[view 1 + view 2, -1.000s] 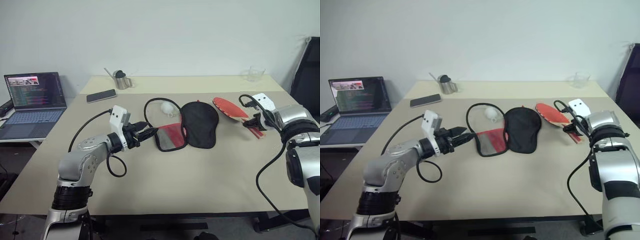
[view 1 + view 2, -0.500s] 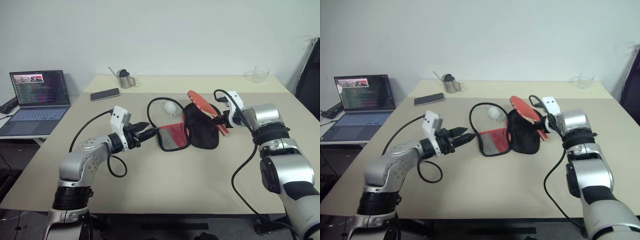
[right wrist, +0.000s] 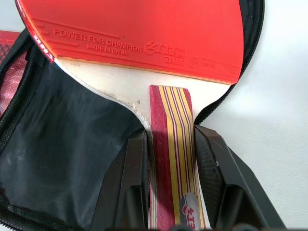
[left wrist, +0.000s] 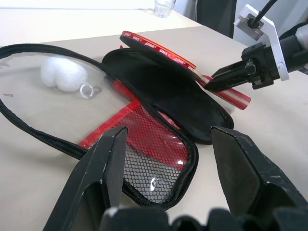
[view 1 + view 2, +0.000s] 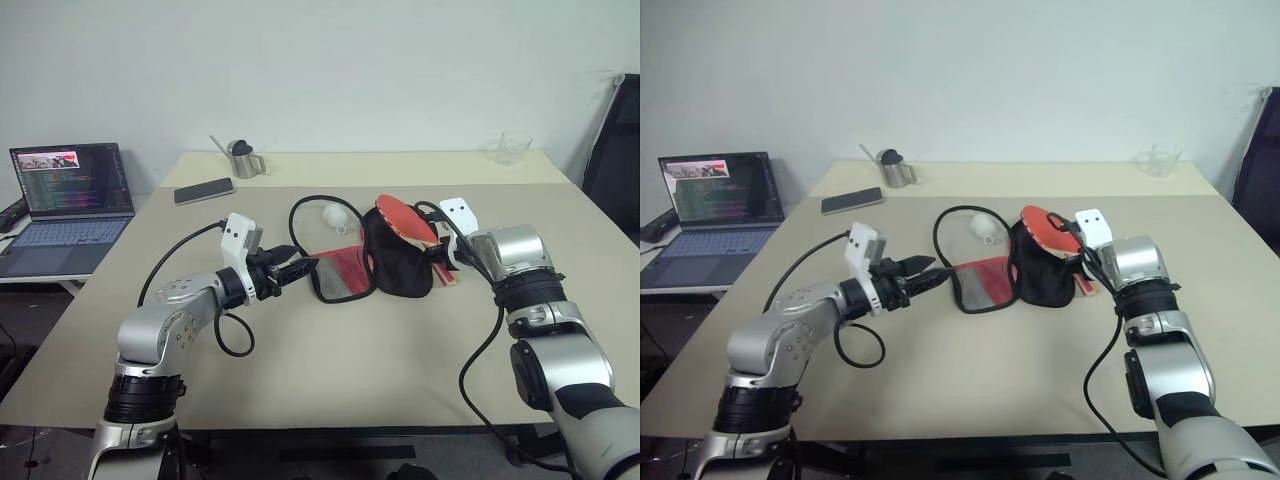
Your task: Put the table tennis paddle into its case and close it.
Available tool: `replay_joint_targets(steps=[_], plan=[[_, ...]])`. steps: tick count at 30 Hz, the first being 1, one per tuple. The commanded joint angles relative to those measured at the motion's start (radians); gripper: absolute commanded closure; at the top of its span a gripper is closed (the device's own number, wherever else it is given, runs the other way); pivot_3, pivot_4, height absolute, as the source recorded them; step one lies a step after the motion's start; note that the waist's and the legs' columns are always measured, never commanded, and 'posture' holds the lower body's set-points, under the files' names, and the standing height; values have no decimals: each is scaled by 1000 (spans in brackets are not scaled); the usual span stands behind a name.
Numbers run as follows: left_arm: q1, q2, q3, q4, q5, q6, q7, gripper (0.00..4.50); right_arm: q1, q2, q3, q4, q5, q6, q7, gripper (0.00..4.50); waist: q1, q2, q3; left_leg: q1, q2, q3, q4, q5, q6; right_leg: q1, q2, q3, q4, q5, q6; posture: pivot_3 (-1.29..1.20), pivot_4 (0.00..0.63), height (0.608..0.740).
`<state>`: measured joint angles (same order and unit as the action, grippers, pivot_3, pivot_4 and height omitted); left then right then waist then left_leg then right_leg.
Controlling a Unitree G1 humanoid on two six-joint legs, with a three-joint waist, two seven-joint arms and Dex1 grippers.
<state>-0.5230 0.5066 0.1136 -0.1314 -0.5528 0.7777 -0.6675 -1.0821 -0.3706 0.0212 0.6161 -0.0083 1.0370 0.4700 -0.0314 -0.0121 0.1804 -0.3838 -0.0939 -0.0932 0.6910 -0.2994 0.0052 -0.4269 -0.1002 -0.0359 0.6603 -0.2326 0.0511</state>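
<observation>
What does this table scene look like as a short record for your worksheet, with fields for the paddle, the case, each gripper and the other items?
paddle: red paddle held by its wooden handle, its head over the black flap of the case
case: case lies unzipped on the table, red mesh half spread flat
right gripper: right gripper shut on the paddle handle
left gripper: left gripper open, level, beside the red mesh half, holding nothing
other items: phone, metal cup, glass, laptop on a side desk
</observation>
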Motion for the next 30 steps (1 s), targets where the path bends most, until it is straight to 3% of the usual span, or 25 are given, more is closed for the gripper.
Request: replay_joint_targets(steps=[1,13,23,30], plan=[[-7,3,7,-41,-17,-9,-5,1529,5,8,4,-64,16,15,-6,3452,0,0,0,0,0,0,0,0,0,0,0,0,0,0,0,0,150,740],[-14,3,-1,-30,-8,-18,-10,1529,27,-8,-7,-76,65,87,17,3452,0,0,0,0,0,0,0,0,0,0,0,0,0,0,0,0,150,740],[-9,9,-1,-31,-7,-20,-10,1529,17,-17,2,-76,76,75,1,153,0,0,0,0,0,0,0,0,0,0,0,0,0,0,0,0,150,740],[-7,11,-5,-33,-6,-18,-11,1529,-2,-74,14,-48,101,59,92,153,1,0,0,0,0,0,0,0,0,0,0,0,-1,0,0,0,150,740]])
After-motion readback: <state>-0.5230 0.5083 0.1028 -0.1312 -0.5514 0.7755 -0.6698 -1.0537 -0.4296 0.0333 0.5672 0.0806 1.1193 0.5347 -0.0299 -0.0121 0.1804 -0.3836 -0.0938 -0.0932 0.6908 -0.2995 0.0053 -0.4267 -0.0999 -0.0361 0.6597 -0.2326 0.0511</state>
